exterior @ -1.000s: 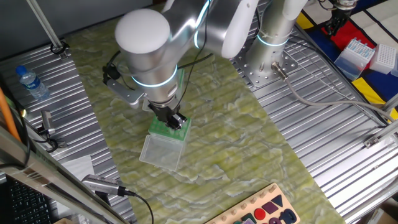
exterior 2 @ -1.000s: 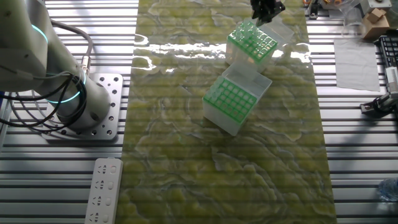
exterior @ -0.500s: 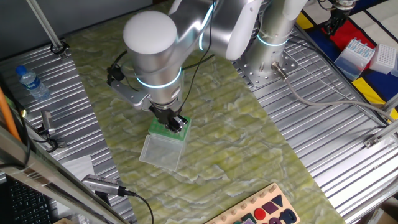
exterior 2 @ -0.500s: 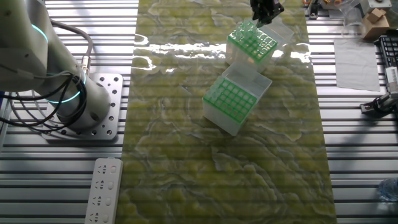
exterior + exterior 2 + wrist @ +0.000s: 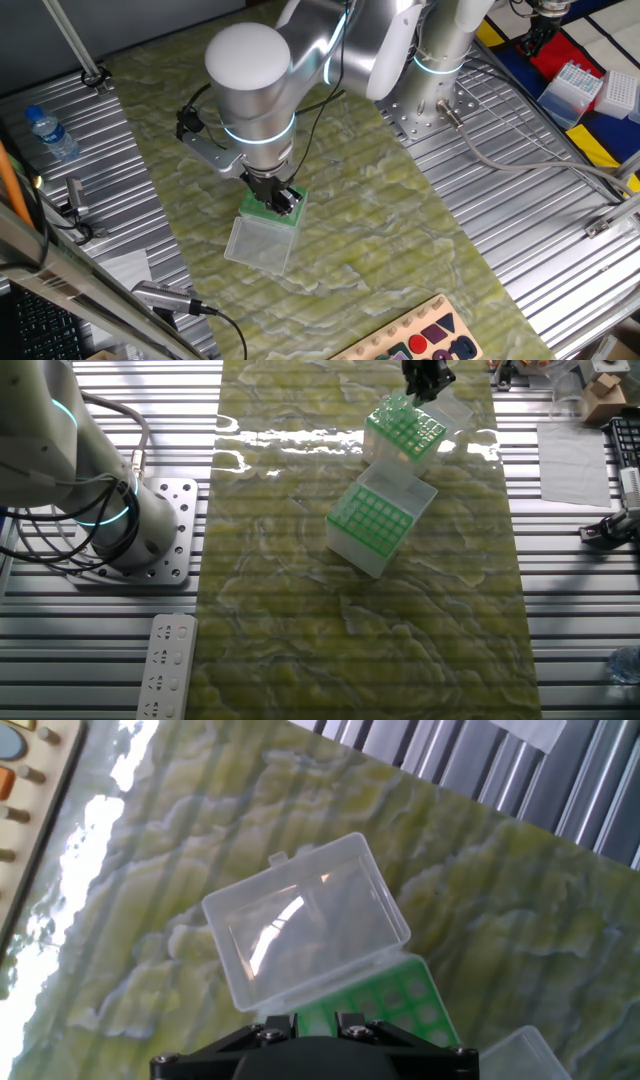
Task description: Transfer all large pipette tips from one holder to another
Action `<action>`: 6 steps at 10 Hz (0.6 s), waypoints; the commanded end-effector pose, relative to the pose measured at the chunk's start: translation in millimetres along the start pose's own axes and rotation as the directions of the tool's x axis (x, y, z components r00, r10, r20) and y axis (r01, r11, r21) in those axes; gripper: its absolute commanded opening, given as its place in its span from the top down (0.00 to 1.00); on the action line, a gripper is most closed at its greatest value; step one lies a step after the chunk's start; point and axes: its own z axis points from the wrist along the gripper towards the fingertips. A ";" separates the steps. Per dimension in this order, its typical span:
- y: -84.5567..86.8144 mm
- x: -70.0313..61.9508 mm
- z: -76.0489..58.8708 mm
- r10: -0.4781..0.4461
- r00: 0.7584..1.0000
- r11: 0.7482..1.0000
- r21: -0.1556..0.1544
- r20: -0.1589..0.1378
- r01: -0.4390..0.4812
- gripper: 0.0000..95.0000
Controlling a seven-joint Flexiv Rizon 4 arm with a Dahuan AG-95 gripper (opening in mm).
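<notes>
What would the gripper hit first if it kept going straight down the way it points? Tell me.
Most likely the green grid top of the far tip box, since the gripper hangs right over that box's edge, beside its open clear lid. The height of the gap is unclear, and the fingertips are hidden.

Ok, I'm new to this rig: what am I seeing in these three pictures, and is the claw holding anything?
One robot arm works over a green mat. Two pictures come from fixed cameras on different sides of the table; the third looks down along the arm's own hand. On the mat stand two clear boxes with green grids on top: the far box with its clear lid folded open, and the near box. The gripper hangs just over the far box. Its fingertips are hidden, so I cannot tell whether it holds a tip.
</notes>
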 end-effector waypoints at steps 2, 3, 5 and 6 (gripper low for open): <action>-0.8 0.1 4.2 0.001 1.000 1.000 0.004 0.005 -0.001 0.80; -1.0 0.5 4.8 -0.002 1.000 1.000 0.005 0.006 0.002 0.80; -1.9 2.8 7.3 -0.011 1.000 1.000 0.006 0.009 0.011 0.80; -2.1 3.4 7.8 -0.013 1.000 1.000 0.007 0.010 0.013 0.80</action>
